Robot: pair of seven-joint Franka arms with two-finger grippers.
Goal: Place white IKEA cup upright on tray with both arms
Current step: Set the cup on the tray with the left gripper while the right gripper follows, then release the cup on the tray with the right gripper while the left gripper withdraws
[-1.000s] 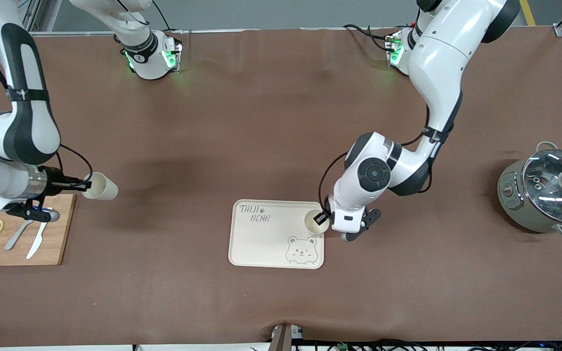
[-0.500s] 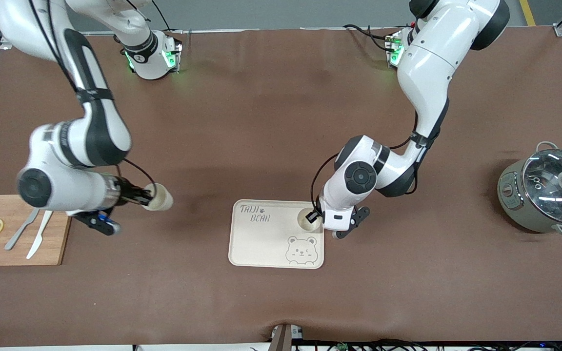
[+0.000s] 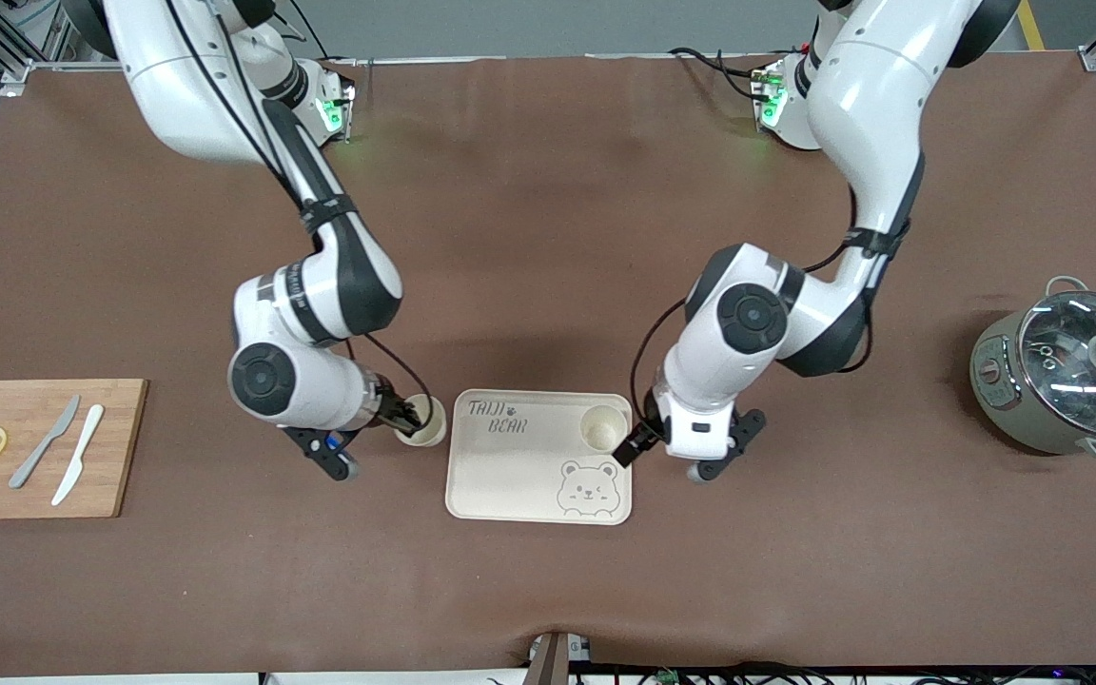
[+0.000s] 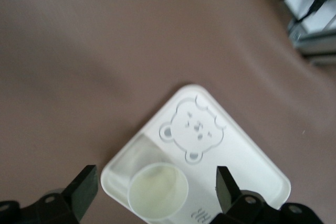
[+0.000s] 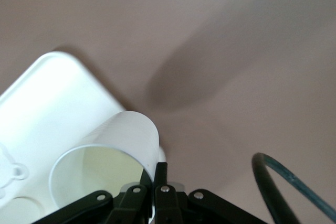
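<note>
On the tray [image 3: 510,476], one white cup [image 3: 602,425] upright, left gripper [image 3: 632,445] spread wide beside it, right gripper [image 3: 405,416] pinching a second cup [image 3: 421,425] beside the tray

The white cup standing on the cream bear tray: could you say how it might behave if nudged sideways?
The upright white cup looks thin-walled and empty, so probably light and easy to slide or tip. It stands near the edge of the cream bear-printed tray, so a nudge could push it off. Its round wall suggests it would roll once toppled.
</note>
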